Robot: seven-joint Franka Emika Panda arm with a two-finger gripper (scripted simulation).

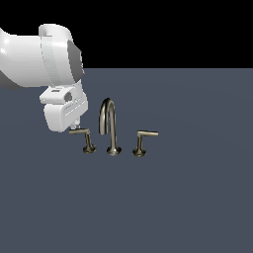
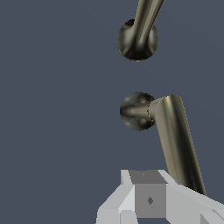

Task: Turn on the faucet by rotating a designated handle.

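The faucet (image 1: 109, 127) stands mid-floor, its arched spout between two lever handles. The handle (image 1: 83, 135) is the one on the exterior view's left, its thin arm jutting left from the post. My gripper (image 1: 76, 124) hangs just above the outer end of that arm, mostly hidden by the white hand. In the wrist view the handle (image 2: 173, 135) runs from its round post down to the gripper (image 2: 151, 197). Its tip disappears behind a white finger (image 2: 192, 203). I cannot tell whether the fingers are open or shut. The spout base (image 2: 138, 40) lies beyond.
The twin lever (image 1: 142, 140), arm pointing right, stands on the far side of the spout from my hand. The large white arm link (image 1: 44, 54) fills the upper left of the exterior view. The floor (image 1: 188, 197) is plain dark grey.
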